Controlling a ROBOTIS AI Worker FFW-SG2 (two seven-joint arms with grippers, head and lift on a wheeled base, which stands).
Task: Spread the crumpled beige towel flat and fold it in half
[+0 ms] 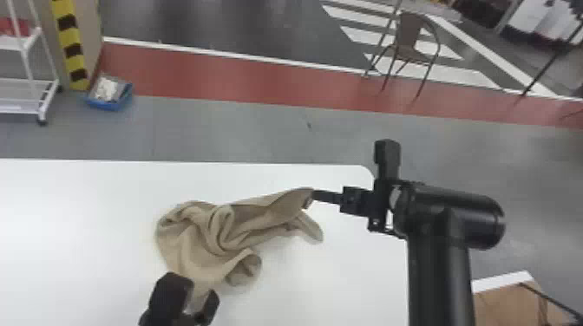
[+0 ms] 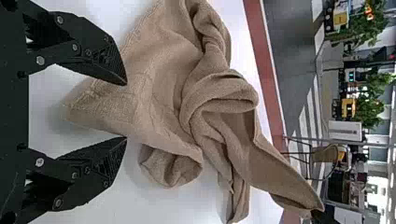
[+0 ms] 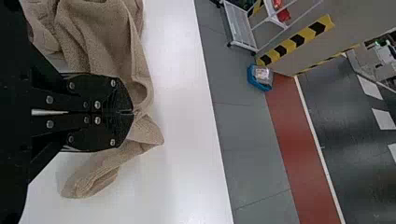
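Note:
On the white table, the beige towel (image 1: 195,242) lies crumpled, its right end lifted where my right gripper (image 1: 313,195) holds it. In the right wrist view, the fingertips of my right gripper (image 3: 132,112) are closed together on an edge of the towel (image 3: 100,37). My left gripper (image 1: 199,305) is low in the head view, at the towel's near end. Seen from the left wrist, that gripper (image 2: 126,111) has its fingers wide apart, with a corner of the towel (image 2: 159,88) lying between them.
The white table (image 1: 78,195) ends at a far edge and a rounded corner beyond my right gripper. Past it on the floor are a blue bin (image 1: 108,100), a white rack (image 1: 27,93) and a chair (image 1: 410,41).

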